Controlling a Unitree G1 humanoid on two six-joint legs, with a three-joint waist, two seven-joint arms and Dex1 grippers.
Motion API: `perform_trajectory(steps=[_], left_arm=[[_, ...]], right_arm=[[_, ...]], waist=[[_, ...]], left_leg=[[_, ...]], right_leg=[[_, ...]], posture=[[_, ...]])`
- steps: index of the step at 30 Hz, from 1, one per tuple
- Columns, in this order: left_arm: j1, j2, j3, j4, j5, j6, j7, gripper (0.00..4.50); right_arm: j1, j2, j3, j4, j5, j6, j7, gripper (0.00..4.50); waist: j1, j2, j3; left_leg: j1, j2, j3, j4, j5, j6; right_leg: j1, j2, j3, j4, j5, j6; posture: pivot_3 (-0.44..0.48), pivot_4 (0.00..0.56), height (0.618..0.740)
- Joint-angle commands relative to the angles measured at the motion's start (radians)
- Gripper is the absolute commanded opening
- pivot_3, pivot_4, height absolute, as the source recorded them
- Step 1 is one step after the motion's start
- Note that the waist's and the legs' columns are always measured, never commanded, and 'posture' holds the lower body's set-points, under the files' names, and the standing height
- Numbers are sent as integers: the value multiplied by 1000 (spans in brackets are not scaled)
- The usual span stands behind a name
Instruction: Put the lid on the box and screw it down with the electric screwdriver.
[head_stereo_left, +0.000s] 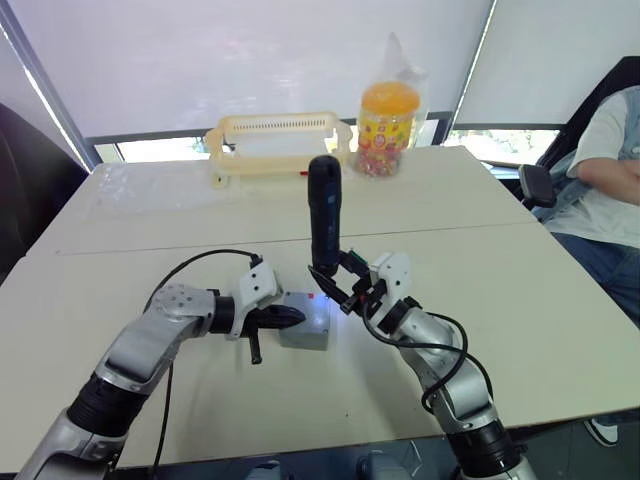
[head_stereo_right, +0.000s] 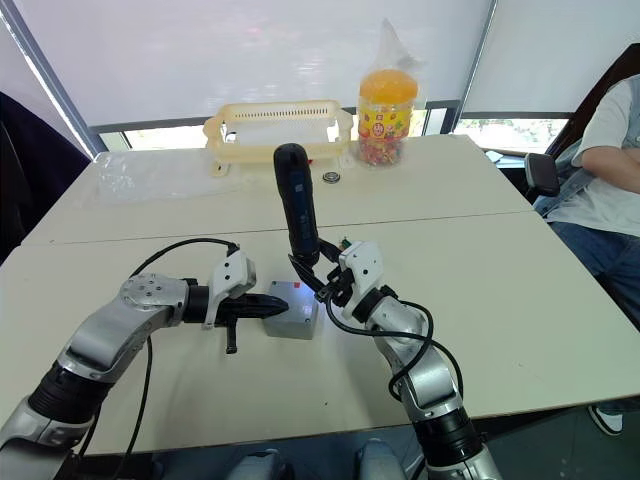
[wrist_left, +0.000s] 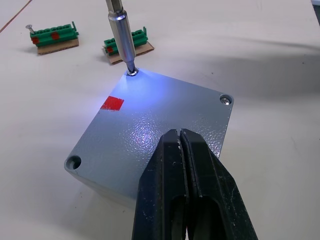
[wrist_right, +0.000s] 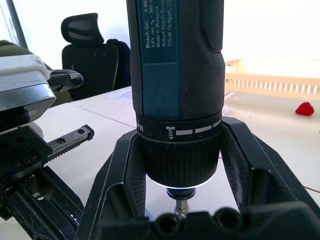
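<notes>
The grey lid (wrist_left: 150, 120) sits flat on the box (head_stereo_left: 306, 334) in the middle of the table, a red mark (wrist_left: 112, 103) on its top. My left gripper (head_stereo_left: 291, 318) is shut with nothing between its fingers, and its tips (wrist_left: 180, 134) lie over the lid from the left. My right gripper (head_stereo_left: 345, 291) is shut on the electric screwdriver (head_stereo_left: 323, 215), held upright. The screwdriver's metal bit (wrist_left: 120, 30) stands on a screw at the lid's far corner, lit white-blue. Another corner holds a screw (wrist_left: 226, 99), and a third corner hole (wrist_left: 74, 161) is empty.
Two green terminal blocks (wrist_left: 55, 36) lie on the table just beyond the box. A pale yellow basket (head_stereo_left: 280, 145) and a jar of sweets (head_stereo_left: 388, 125) stand at the back. A seated person (head_stereo_left: 610, 170) is at the far right.
</notes>
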Motion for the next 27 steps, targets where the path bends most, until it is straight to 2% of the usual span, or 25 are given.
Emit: perform_trajectory(steps=[1,16,27], left_arm=[[7,5,-6,-11,4,5,2,0],[1,-3,-10,10,14,-4,3,0],[6,-15,-8,16,18,-5,8,0]], right_arm=[[67,-20,28,102,-28,97,0,1700],[55,-67,16,43,-14,190,6,1700],[60,-48,29,46,-15,191,-1,1700]], waist=[[0,0,-1],[4,-2,-9],[4,-2,-9]], left_leg=[[0,0,0,0,0,0],[3,0,0,-3,0,0],[6,0,-1,-10,0,0]], right_leg=[[0,0,0,0,0,0],[2,-1,0,-1,-4,-3],[2,-2,0,-3,-5,-3]], posture=[[0,150,740],[0,150,740],[0,150,740]])
